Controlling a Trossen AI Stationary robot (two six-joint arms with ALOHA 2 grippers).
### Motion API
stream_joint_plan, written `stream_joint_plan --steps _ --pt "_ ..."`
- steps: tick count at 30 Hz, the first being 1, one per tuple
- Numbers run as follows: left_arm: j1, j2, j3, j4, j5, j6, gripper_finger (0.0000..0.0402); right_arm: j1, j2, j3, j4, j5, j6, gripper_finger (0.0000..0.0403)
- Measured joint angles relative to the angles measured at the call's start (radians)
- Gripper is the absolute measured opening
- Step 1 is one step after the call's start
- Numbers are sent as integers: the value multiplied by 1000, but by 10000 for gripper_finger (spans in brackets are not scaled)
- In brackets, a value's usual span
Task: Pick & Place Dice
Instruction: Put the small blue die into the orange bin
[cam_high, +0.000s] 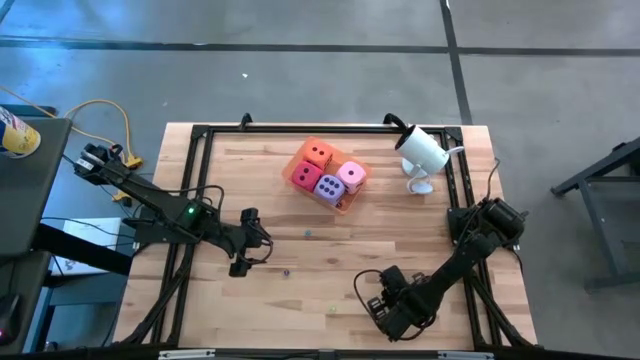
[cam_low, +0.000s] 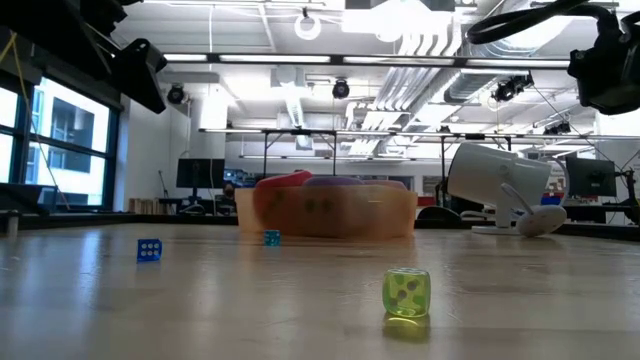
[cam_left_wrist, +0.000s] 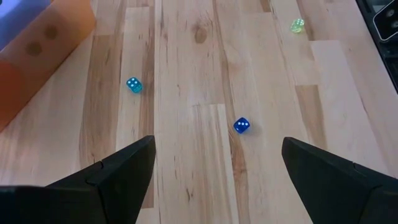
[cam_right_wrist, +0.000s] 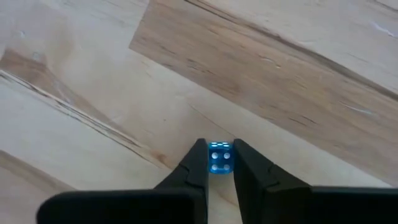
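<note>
Right wrist view: my right pincer grips a small blue die across opposite faces; hard, light, slippery, I judge. Left pincer hangs wide open, empty.

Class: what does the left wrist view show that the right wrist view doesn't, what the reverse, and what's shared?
Left wrist only: orange tray, cyan die, dark blue die, yellow-green die, open left hand. Right wrist only: right hand shut on a paler blue die. Both: the wooden table.
</note>
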Motion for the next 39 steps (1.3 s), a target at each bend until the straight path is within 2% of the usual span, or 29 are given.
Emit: stream_joint_plan --steps 7,11,16,22,30,33,39 --pt "0 0 0 0 0 25 340 -18 4 21 -32 11 -57 34" --pt "0 0 0 0 0 25 340 -44 6 74 -97 114 -129 31" --pt "0 0 0 11 0 25 340 -122 -6 159 -267 226 -264 31" --pt "0 0 0 29 3 25 340 -283 -54 192 -252 421 -558 31" --pt "0 0 0 1 95 27 340 -586 -85 193 -7 412 -1018 31" --pt "-4 0 0 -10 95 27 340 -689 -85 193 40 366 -1000 31" --pt "-18 0 0 -39 95 27 340 -797 -85 192 -60 316 -903 37"
